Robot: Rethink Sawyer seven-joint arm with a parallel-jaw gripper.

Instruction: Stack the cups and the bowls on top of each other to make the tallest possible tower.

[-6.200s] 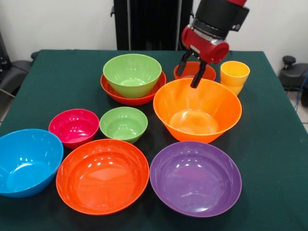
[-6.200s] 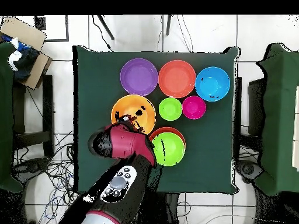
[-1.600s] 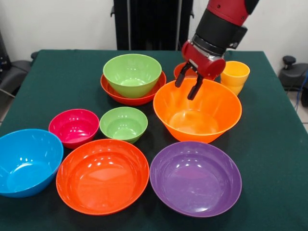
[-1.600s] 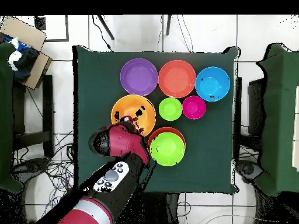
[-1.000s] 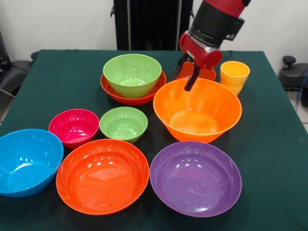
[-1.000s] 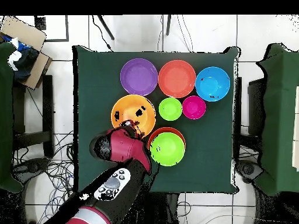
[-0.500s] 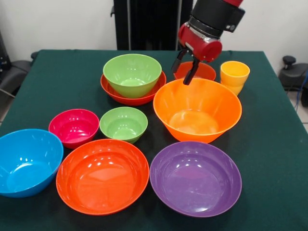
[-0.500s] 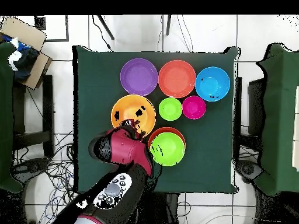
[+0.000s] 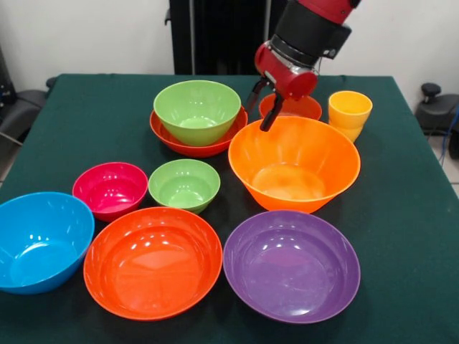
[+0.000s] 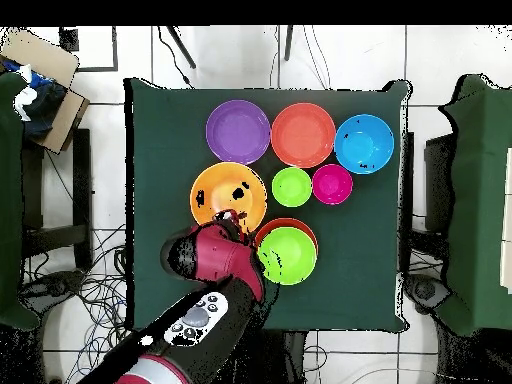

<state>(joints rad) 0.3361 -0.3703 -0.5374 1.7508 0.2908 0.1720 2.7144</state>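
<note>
Purple glossy plastic bowl (image 9: pixel 291 265) is sitting nearest the camera on the dark green table cloth (image 9: pixel 409 215), empty, just beside a wide red-orange plastic bowl (image 9: pixel 153 261), also empty. Big blue plastic bowl (image 9: pixel 39 240) is sitting at the near left edge, nothing in it. Behind these, a small magenta bowl (image 9: pixel 110 189) and a small lime green bowl (image 9: pixel 184 184) are standing side by side, nearly touching, both empty. Large orange plastic bowl (image 9: pixel 294 163) is sitting alone on the cloth mid-table, empty, not nested in anything. Farther back, a medium lime green bowl (image 9: pixel 197 110) is resting inside a wide shallow red-orange bowl (image 9: pixel 172 138); those two are making up the only stack so far. Small red-orange bowl (image 9: pixel 297 107) is showing behind the large orange bowl's far rim, partly hidden by the arm. Yellow-orange plastic tumblers (image 9: pixel 349 114) are standing at the far right, one nested in another. Red and black gripper (image 9: pixel 262 105) is hovering over the far rim of the large orange bowl, between it and the stack, with its black fingers (image 9: pixel 270 115) spread a little apart and gripping nothing. Overhead, the gripper (image 10: pixel 228 217) is hanging at the edge of the large orange bowl (image 10: pixel 228 195), near the stacked green bowl (image 10: pixel 288 255).
</note>
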